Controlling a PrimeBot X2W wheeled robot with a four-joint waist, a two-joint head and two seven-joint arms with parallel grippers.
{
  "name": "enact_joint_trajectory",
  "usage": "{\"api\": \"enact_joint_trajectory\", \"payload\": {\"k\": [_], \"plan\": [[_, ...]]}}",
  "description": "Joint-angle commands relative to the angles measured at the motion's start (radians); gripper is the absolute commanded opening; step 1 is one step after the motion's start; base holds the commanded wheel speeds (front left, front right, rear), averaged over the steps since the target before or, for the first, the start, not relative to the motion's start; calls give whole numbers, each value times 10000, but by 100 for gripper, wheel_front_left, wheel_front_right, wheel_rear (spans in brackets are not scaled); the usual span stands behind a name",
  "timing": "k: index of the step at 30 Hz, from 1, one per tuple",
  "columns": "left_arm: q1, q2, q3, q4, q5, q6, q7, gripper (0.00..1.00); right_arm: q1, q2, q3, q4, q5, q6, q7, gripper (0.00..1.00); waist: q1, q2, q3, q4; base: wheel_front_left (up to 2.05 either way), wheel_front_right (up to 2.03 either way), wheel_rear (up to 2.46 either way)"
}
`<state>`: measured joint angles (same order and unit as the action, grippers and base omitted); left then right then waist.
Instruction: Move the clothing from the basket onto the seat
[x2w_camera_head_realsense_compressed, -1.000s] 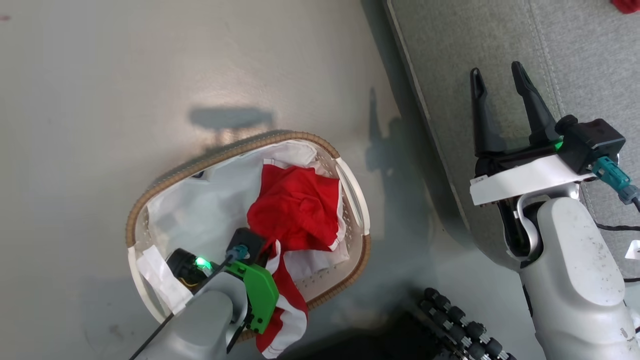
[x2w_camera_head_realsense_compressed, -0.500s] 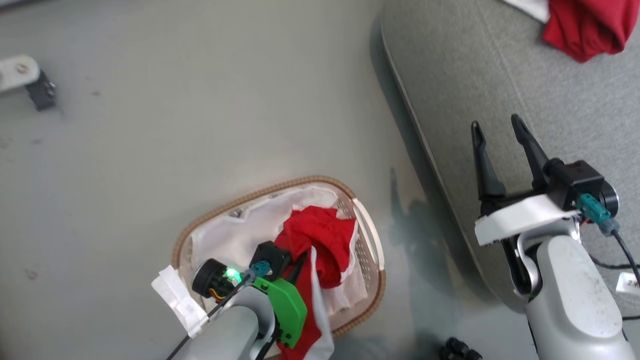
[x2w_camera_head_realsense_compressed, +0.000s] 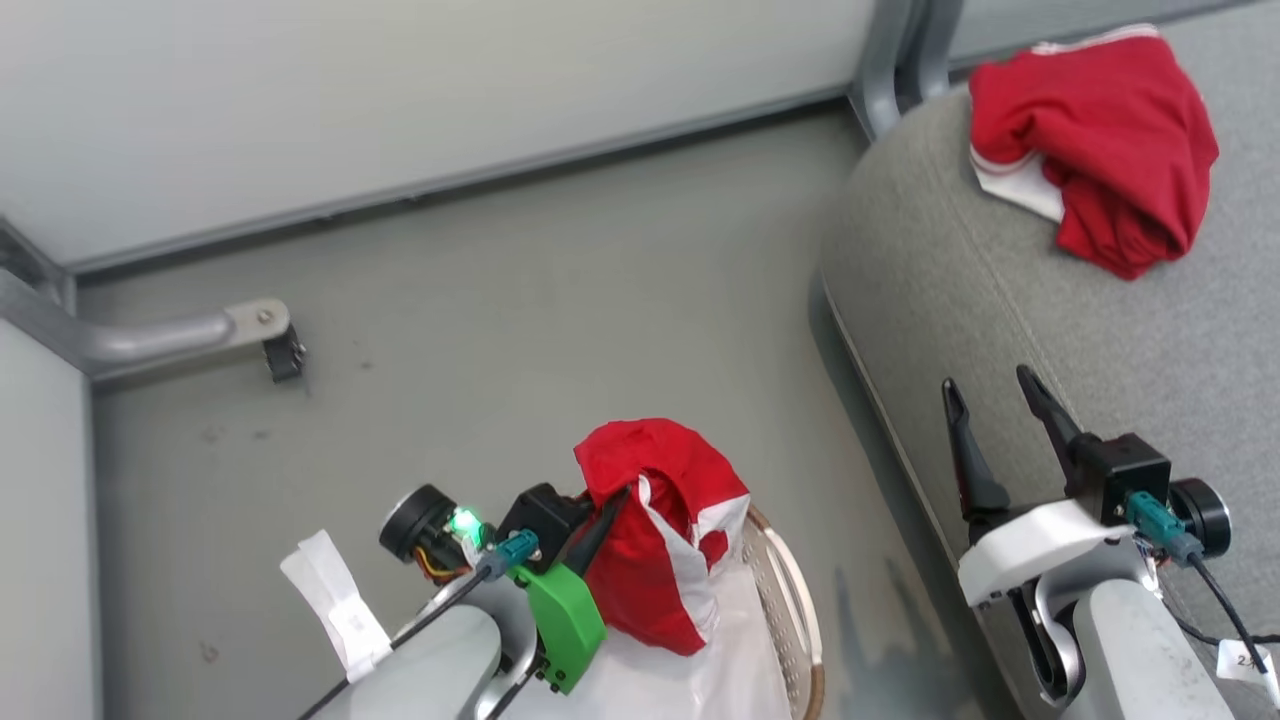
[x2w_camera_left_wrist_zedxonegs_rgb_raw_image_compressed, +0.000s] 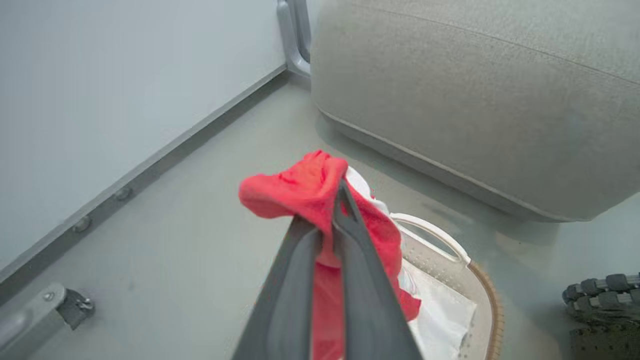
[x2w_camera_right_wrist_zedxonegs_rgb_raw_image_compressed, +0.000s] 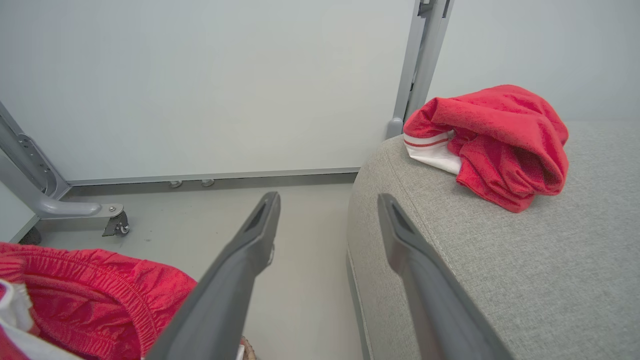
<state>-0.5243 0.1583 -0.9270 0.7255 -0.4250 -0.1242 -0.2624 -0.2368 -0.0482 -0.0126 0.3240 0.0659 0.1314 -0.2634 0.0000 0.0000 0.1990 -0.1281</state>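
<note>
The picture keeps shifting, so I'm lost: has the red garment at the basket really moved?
Yes. The clothing lay inside the basket; now the left gripper holds it lifted above the rim.

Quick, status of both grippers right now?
Left gripper: closed on a red garment over the basket.
Right gripper: open, empty, at the seat edge.

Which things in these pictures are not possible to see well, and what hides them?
1. Inside of the basket: head view, covered by the held garment and white cloth, cut by the bottom edge; what remains inside cannot be told.
2. Lower end of the held garment: left wrist view, behind the left pincer, past the bottom edge.
3. Far side of the seat: head view, cut by the right edge.
</note>
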Motion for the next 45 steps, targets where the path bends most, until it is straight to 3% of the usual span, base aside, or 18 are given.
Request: {"api": "enact_joint_trajectory", "payload": {"k": [1, 8, 20, 34, 45], "plan": [[-230, 123, -83, -138, 109, -58, -33, 0, 271, -43, -53, 59, -134, -14, -20, 100, 0, 0, -1522, 766, 0, 0, 0], [-1331, 420, -62, -881, 63, -58, 135, 0, 537, -36, -239, -22, -357, -13, -22, 100, 0, 0, -2118, 1085, 0, 0, 0], [-3593, 785, 27, -1942, 185, -65, 709, 0, 296, -39, 451, 17, -307, -13, -20, 100, 0, 0, -2462, 1125, 0, 0, 0], [-4633, 655, -400, -2126, -273, -59, 823, 0, -94, -36, 2325, -155, 137, -14, -20, 100, 0, 0, -2682, 1255, 0, 0, 0], [-4988, 612, -1350, -2643, -805, -52, 655, 0, -1321, -39, 4092, 798, 468, -13, -20, 100, 0, 0, -2843, 1787, 0, 0, 0]]}}
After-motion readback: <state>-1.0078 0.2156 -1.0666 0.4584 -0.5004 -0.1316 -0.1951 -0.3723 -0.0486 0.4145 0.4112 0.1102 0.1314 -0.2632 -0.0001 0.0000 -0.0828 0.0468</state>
